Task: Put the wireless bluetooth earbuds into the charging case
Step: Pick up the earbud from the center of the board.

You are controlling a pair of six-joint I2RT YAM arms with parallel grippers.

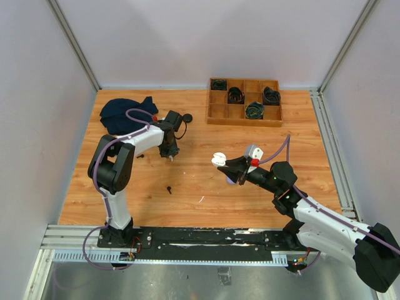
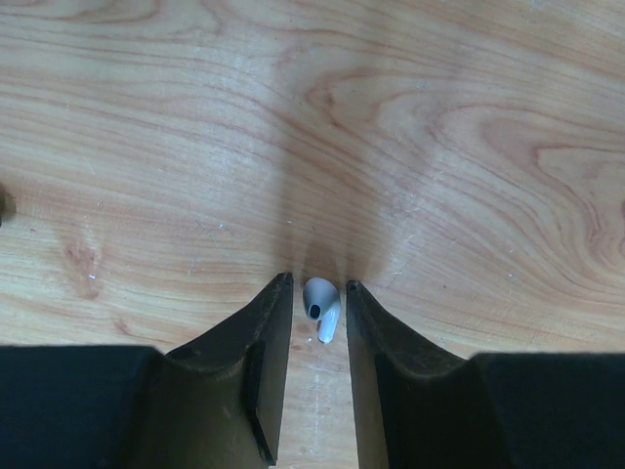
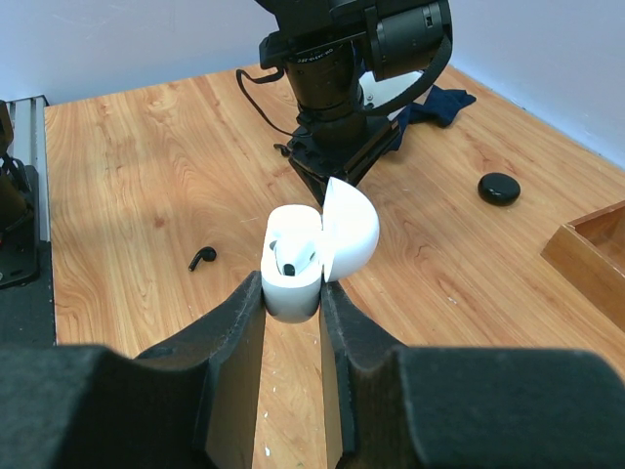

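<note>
A white earbud [image 2: 320,305] lies on the wood between the tips of my left gripper [image 2: 319,285], which points down at the table [image 1: 170,155]. Its jaws stand narrowly open, with a sliver of wood showing on each side of the bud. My right gripper [image 3: 293,289] is shut on the white charging case [image 3: 291,293], held above the table with its lid [image 3: 350,230] swung open and one white earbud [image 3: 293,256] seated inside. From above, the case [image 1: 219,160] sits at the tip of the right gripper [image 1: 229,166]. A black earbud [image 1: 169,188] [image 3: 202,257] lies loose on the table.
A round black case [image 1: 187,117] [image 3: 499,189] lies beside the left wrist. A dark blue cloth [image 1: 128,112] is bunched at the back left. A wooden compartment tray [image 1: 217,112] with coiled black cables stands at the back right. Something pale purple [image 1: 230,181] peeks from under the right gripper.
</note>
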